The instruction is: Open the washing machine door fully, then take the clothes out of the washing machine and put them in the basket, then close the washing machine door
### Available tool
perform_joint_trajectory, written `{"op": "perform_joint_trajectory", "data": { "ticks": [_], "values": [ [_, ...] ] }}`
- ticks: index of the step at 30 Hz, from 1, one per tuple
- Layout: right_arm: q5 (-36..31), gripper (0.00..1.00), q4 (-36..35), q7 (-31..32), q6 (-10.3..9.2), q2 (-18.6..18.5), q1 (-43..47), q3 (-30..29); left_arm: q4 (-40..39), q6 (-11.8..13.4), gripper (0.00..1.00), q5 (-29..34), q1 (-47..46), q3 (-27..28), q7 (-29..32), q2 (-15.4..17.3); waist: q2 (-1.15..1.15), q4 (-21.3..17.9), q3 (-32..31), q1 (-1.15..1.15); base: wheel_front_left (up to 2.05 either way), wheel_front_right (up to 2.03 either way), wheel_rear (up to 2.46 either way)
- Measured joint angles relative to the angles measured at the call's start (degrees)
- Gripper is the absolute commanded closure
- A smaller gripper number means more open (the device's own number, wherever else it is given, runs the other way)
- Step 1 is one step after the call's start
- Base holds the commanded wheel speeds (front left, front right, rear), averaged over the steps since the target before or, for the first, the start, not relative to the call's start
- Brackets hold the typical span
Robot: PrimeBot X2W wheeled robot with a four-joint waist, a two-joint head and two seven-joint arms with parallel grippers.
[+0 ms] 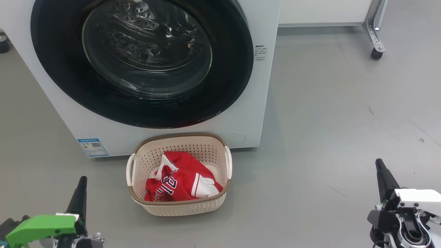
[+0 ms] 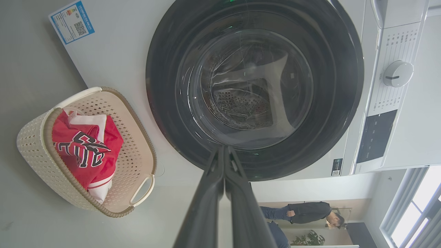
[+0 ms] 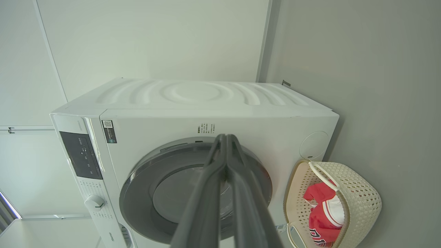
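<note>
Showing the washing machine door [image 1: 141,62] shut flush against the white washing machine [image 1: 262,103], with the red clothes [image 1: 179,182] heaped inside the basket [image 1: 182,208] on the floor just in front of it. Holding the left gripper [image 1: 82,181] and right gripper [image 1: 380,164] low, either side of the basket and well apart from it. Both sets of jaws pressed together, pinching nothing.

The clothes [image 1: 182,182] lie in the basket [image 1: 179,206] — before the washing machine [image 1: 262,103].
</note>
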Motion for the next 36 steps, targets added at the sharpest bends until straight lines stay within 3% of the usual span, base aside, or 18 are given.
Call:
{"op": "perform_joint_trajectory", "data": {
  "ticks": [36],
  "values": [
    [0.0, 1.00, -0.1, 0.0, 0.00, 0.0, 0.0, -0.1, 0.0, 0.0, 1.00, 0.0, 0.0, 0.1, 0.2, 0.0, 0.00, 0.0, 0.0, 0.00, 0.00, 0.00, 0.00]
  ]
}}
